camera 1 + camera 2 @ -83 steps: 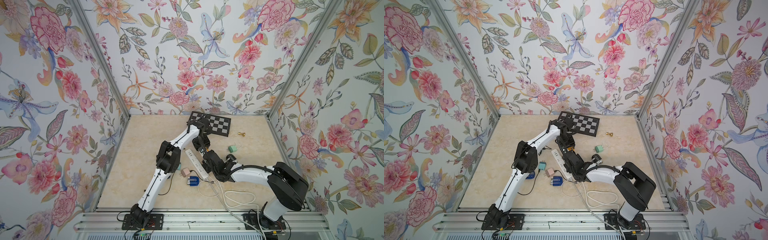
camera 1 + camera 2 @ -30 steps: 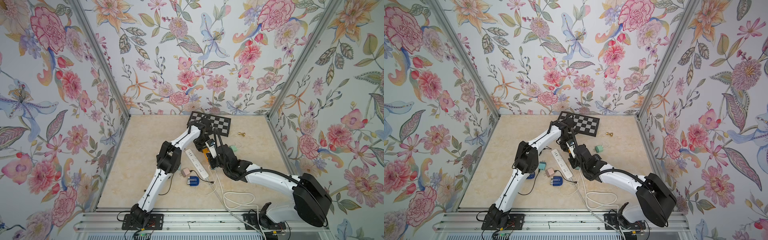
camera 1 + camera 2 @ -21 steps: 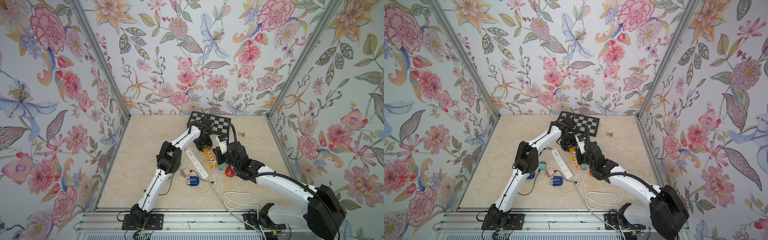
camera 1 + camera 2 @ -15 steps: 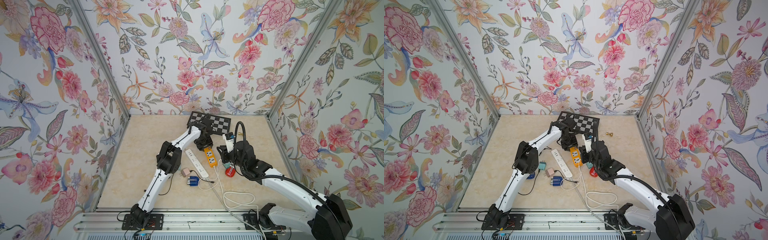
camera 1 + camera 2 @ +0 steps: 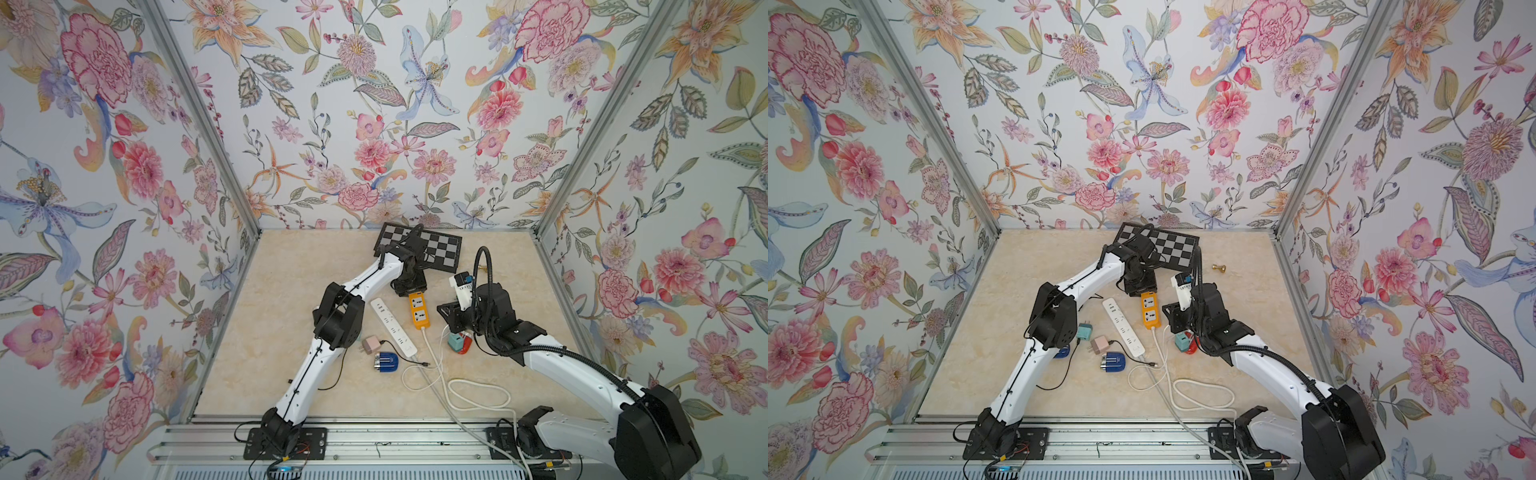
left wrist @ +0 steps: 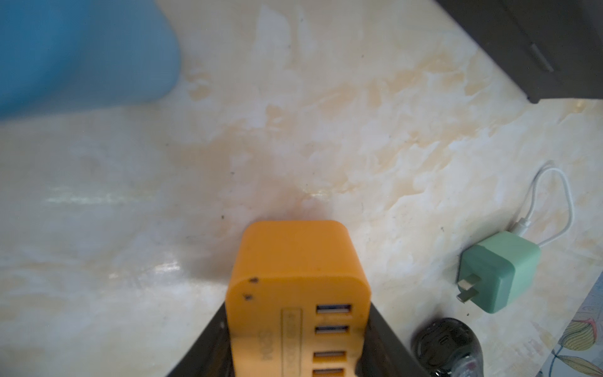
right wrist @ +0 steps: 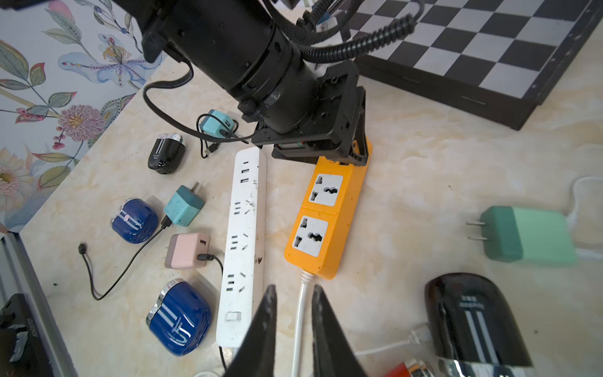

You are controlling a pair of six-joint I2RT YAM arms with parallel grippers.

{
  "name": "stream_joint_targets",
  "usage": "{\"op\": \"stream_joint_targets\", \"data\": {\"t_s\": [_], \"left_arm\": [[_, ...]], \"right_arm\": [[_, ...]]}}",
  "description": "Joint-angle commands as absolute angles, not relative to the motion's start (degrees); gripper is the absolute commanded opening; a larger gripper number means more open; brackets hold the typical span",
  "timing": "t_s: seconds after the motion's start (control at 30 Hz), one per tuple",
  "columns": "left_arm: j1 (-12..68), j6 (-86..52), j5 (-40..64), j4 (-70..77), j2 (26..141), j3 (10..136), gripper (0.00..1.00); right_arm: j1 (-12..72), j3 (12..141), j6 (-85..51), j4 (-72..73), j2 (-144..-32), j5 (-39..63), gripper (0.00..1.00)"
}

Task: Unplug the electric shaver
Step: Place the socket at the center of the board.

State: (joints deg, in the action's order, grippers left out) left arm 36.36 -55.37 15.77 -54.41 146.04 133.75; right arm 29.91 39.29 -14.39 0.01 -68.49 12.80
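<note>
Marble tabletop (image 5: 291, 270): left gripper (image 7: 342, 153) clamps the far end of the orange power strip (image 5: 418, 311); right gripper (image 7: 293, 289) hovers near its cord (image 7: 301, 313), fingers (image 7: 261, 326) narrowly parted (nothing between them); black electric shaver (image 7: 473, 320) lies further right, beside the mint adapter (image 7: 525, 235), prongs bare.

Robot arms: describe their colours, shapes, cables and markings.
The left arm and right arm both have smooth white tube-like links joined by bulky black joints, on black bases. A thin black cable runs along the left arm's white links. A ribbed black hose loops at the right wrist. The right jaws are black, tapering wedges. No markings are readable.
</note>
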Motion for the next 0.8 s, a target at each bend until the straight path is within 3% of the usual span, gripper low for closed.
{"op": "stream_joint_targets", "data": {"t_s": [0.0,0.43,0.77], "left_arm": [[36.29,-51.15,8.89,-53.74,144.54,131.46,0.35],[35.93,-50.32,4.87,-57.44,144.34,130.57,0.35],[35.85,-50.23,3.89,-57.19,143.75,131.22,0.39]], "right_arm": [[28.81,39.29,-14.98,1.64,-69.98,17.95,0.01],[23.4,39.14,-16.35,8.15,-80.85,25.72,0.02],[21.2,46.49,-13.59,5.37,-91.58,23.46,0.11]]}}
